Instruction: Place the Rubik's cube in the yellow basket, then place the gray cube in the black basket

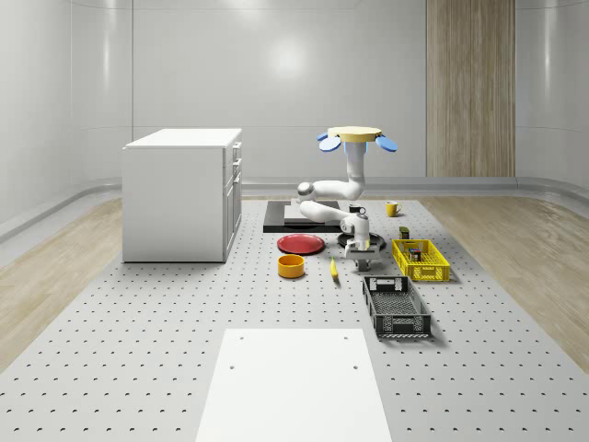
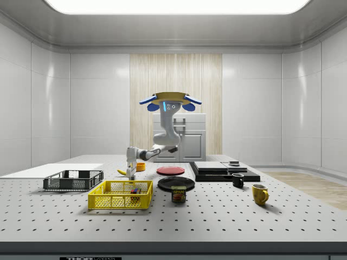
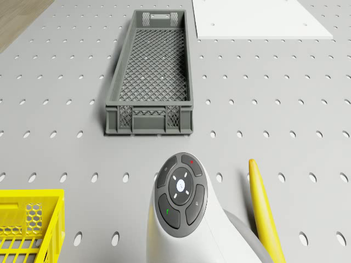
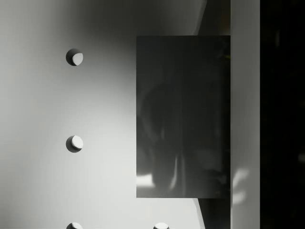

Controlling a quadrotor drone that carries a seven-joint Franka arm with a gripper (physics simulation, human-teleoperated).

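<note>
The drone [image 1: 357, 136] hovers above the back of the table, and its arm bends down toward the table's middle. My gripper [image 1: 361, 261] hangs low over the table, between the yellow basket [image 1: 433, 272] and the banana [image 1: 333, 269]. In the wrist view the gray cube [image 4: 183, 117] sits very close, straight below the wrist on the perforated table. The Rubik's cube [image 2: 135, 190] lies inside the yellow basket [image 2: 108, 203]. The black basket [image 1: 396, 322] stands in front of the gripper, nearer the whole-scene camera. The side view has the gripper [image 2: 130, 172] beyond the yellow basket.
A red plate [image 1: 301, 244] and an orange bowl [image 1: 291, 266] lie to the whole-scene view's left of the gripper. A white cabinet [image 1: 184, 193] stands further left. A can [image 2: 178, 194], a black mug [image 2: 237, 180] and a yellow mug [image 2: 259, 193] stand on the table.
</note>
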